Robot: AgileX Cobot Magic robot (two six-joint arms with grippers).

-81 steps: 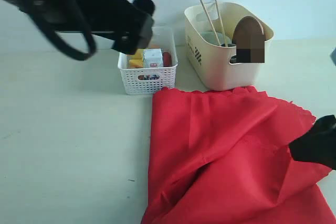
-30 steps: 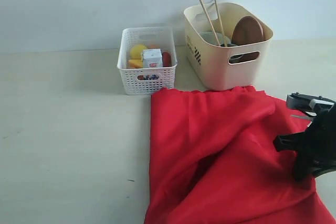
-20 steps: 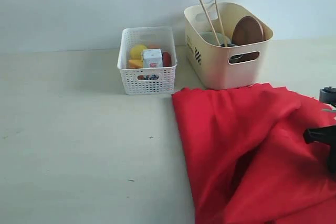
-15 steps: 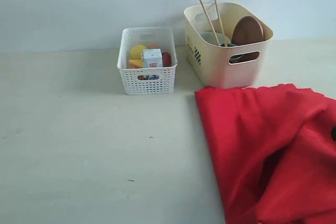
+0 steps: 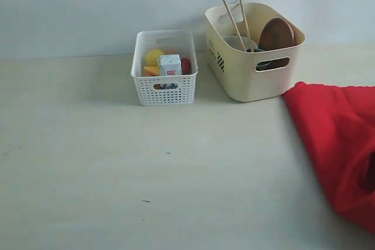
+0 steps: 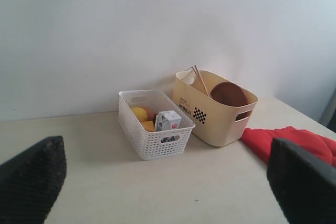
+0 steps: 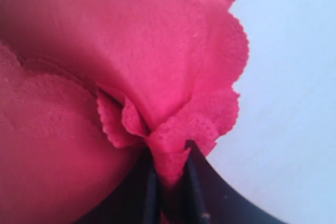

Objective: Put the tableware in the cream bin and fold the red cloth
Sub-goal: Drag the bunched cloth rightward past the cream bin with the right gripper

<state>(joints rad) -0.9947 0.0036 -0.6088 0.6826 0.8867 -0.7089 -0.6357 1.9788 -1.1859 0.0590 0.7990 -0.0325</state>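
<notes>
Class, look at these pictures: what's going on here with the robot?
The right gripper is shut on a bunched scalloped edge of the red cloth, which lies heaped at the right of the table near the cream bin, not yet folded. Chopsticks, a brown plate and a pale bowl already sit in that bin. The left gripper is open and empty, back from the bin and the white basket.

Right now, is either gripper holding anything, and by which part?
The right gripper pinches the red cloth by a bunched bit of its scalloped edge. The left gripper is open and empty.
</notes>
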